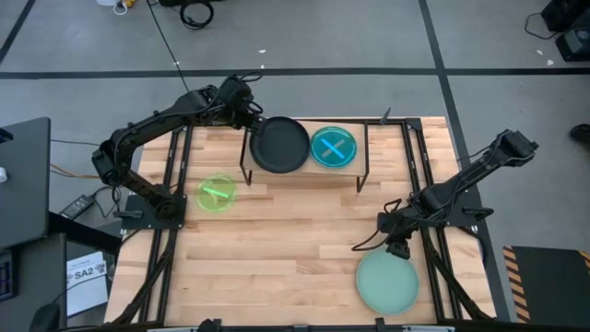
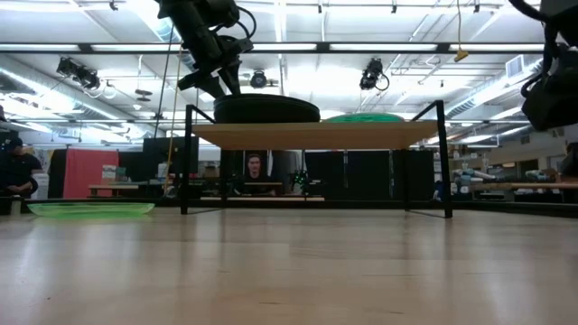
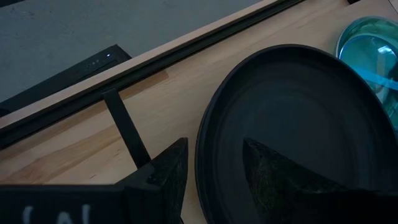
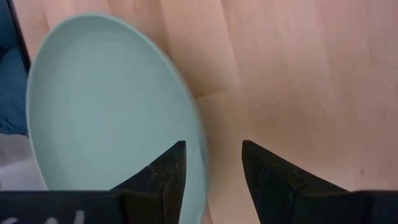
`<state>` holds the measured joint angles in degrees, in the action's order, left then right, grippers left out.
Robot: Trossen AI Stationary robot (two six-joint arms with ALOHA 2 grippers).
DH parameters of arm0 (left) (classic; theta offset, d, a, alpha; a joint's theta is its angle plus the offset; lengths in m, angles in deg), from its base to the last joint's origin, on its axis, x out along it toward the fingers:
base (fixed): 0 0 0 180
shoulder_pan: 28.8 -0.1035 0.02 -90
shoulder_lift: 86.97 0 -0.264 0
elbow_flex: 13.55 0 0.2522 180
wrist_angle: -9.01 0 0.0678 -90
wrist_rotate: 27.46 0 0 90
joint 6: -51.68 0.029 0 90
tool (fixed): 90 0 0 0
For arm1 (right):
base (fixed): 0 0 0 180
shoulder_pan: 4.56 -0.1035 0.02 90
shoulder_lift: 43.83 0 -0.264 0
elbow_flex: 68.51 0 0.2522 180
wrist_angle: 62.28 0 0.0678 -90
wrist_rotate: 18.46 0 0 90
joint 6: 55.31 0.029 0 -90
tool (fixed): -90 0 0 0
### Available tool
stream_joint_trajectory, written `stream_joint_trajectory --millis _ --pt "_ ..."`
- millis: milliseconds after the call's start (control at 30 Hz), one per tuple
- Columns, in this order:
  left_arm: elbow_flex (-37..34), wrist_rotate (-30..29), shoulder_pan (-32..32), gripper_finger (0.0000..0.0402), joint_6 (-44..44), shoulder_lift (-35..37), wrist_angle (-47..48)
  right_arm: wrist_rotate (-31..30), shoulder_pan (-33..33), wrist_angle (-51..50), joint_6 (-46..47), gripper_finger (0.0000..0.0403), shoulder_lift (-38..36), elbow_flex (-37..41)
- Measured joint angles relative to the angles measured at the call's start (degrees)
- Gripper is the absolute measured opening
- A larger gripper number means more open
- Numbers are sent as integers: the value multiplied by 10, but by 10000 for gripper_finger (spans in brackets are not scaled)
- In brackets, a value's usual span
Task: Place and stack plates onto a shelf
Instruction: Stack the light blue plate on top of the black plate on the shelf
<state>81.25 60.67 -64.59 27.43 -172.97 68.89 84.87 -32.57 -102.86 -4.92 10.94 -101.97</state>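
Showing "SA2" on a paper sheet [image 1: 89,275] beside the counter [image 1: 295,242], the only legible writing. Counted in the high view: four plates, namely one black plate [image 1: 279,145] and one blue plate [image 1: 333,148] side by side atop the shelf [image 1: 306,171], one lime green plate [image 1: 217,194] and one pale mint plate [image 1: 387,282] on the counter. Left end effector [image 3: 214,163] spread, straddling the black plate's rim, perhaps not touching. Right end effector [image 4: 213,167] spread over the mint plate's edge, holding nothing.
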Motion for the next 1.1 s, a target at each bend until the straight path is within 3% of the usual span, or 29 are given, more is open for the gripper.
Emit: stream_joint_trajectory --millis 500,933,1100 --pt "0 0 0 160 0 0 0 32 0 29 -11 150 91 -1" --pt "0 0 0 160 0 0 0 38 0 38 -8 19 93 -1" --pt "0 2 0 160 0 12 1 32 0 58 8 17 93 0"
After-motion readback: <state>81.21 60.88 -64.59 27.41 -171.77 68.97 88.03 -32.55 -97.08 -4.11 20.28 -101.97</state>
